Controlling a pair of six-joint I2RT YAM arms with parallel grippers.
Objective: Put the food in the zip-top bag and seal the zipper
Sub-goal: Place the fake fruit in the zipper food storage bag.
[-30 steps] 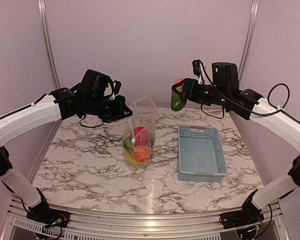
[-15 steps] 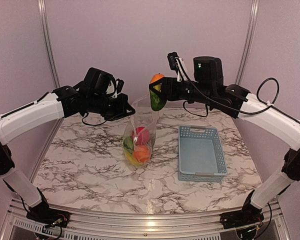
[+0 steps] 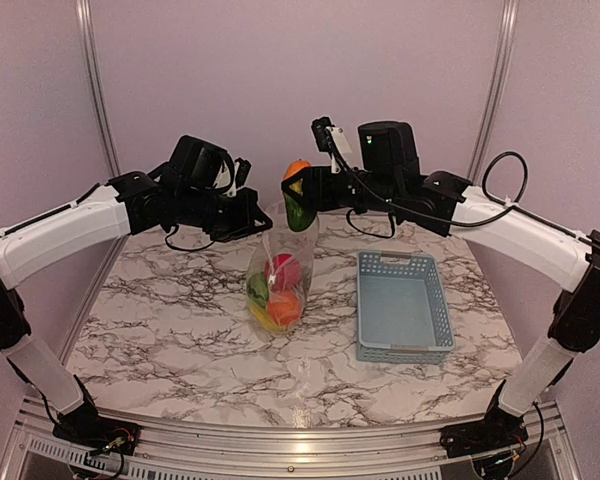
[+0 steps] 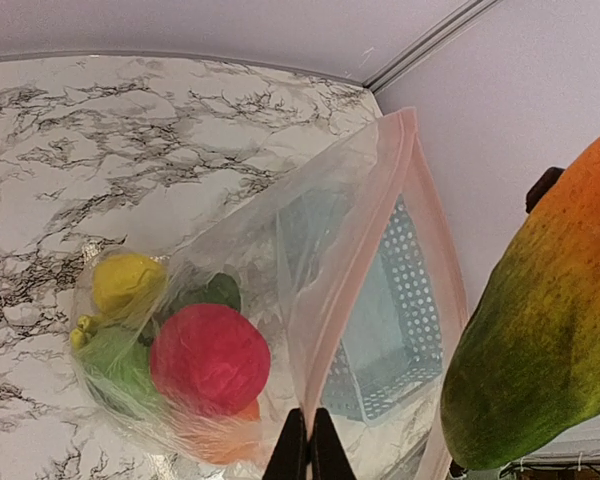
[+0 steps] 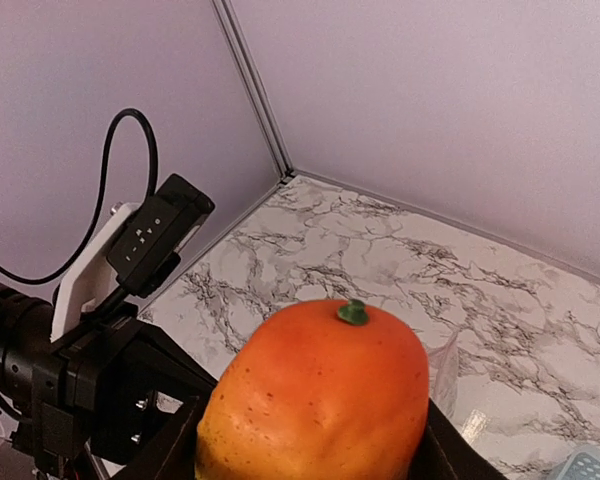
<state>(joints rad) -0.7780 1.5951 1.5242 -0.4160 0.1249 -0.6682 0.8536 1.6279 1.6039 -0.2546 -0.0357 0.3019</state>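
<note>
The clear zip-top bag [image 3: 280,270] stands upright mid-table with its mouth open upward. It holds a red apple [image 4: 210,358], an orange [image 3: 283,305], yellow pieces [image 4: 125,283] and green pieces [image 4: 115,360]. My left gripper [image 4: 306,445] is shut on the bag's pinkish zipper strip [image 4: 365,240] and holds that edge up. My right gripper [image 3: 298,195] is shut on the green-orange mango [image 3: 298,197], held just above the bag's mouth. The mango also shows in the left wrist view [image 4: 545,330] and fills the right wrist view [image 5: 315,395]. A small white slider tab shows on the bag's front.
The grey-blue perforated basket [image 3: 403,305] sits empty on the marble table [image 3: 160,330], right of the bag. The two arms meet over the bag near the back wall. A metal frame rail [image 3: 280,440] runs along the table's near edge.
My right gripper has carried the mango leftward from above the basket's far end to just over the bag's mouth. The left gripper and bag have stayed put.
</note>
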